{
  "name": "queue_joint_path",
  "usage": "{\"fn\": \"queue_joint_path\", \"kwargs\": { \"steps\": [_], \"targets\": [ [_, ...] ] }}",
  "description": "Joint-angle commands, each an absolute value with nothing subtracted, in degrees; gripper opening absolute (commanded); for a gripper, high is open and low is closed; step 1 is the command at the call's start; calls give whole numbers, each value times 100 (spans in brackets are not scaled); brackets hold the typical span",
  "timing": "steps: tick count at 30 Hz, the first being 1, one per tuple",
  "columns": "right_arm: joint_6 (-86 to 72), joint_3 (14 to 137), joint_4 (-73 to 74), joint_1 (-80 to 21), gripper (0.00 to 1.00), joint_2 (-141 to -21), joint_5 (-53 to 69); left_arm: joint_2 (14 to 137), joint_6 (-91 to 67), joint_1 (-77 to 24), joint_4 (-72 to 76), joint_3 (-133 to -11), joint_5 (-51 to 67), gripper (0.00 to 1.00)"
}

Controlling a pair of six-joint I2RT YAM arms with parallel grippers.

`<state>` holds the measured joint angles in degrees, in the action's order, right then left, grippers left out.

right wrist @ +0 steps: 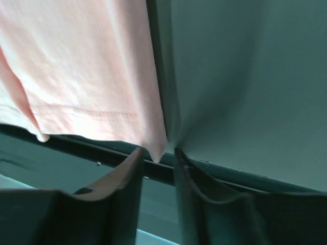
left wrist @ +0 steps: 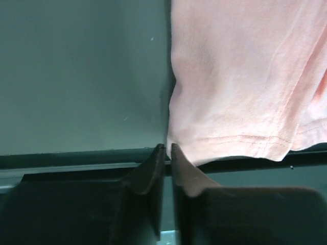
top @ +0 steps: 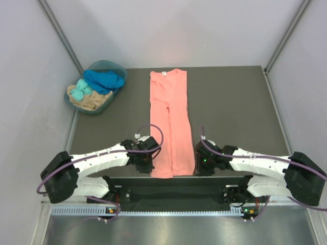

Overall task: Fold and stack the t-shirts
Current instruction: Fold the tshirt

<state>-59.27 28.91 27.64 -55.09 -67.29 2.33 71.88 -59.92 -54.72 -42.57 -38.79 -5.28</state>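
At the near table point(top: 235, 112) edge, the pink shirt point(top: 171, 122) lies as a long folded strip, its hem between the two grippers and its collar toward the far side.

Risk, near end: the hold on each hem corner looks slight. If the arms lift now, a corner would likely slip free, or only the top layer would rise, and the strip would fall open. Risk, farther along: a lift on one side alone would likely skew the fold and drag the collar end askew.

Left gripper point(left wrist: 167, 146): jaws almost together, a thin slit between them. The hem corner touches the tips, but whether cloth is nipped cannot be told.

Right gripper point(right wrist: 158, 150): jaws parted a little, with the corner's point hanging between the tips, unclamped.

Far left: the basket point(top: 104, 62) holds blue point(top: 104, 79), turquoise point(top: 80, 92) and tan point(top: 92, 102) shirts, well apart from the strip.
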Motion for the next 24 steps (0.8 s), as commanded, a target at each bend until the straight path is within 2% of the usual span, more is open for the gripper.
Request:
{"fn": "queue_joint_path", "kwargs": {
  "steps": [1,2,4,7,9,12,17,20,24],
  "targets": [
    [-5854,3225,3136,-5634,33,-6698,45,7181,-5924,-5493,-4526,-4068,-474,18],
    [-5749,3339,3277,-5634,41,-6645,35,7094,-5924,-5493,-4587,-4165,-536,22],
    [-5599,3717,3638,-5564,45,-6592,-289,7032,-5898,-5493,-4815,-4541,-799,29],
    [-4847,4165,3683,-5022,49,-6705,-186,6979,-5723,-5493,-4538,-5069,-730,32],
    [-4379,4533,3543,-4599,49,-6820,147,6961,-5599,-5493,-4098,-5211,-520,32],
    [-3500,5033,3131,-3362,50,-7127,788,6882,-5563,-5502,-2851,-5055,-142,31],
    [-2488,5966,2453,-2515,49,-8268,1756,6951,-5432,-5703,-979,-4606,158,26],
    [-2250,6695,2110,-2224,47,-9130,2249,7399,-5177,-5949,-695,-4675,150,25],
    [-2127,7829,1855,-1882,45,-10263,2285,8050,-5036,-6371,-379,-4834,53,23]
  ]
}}
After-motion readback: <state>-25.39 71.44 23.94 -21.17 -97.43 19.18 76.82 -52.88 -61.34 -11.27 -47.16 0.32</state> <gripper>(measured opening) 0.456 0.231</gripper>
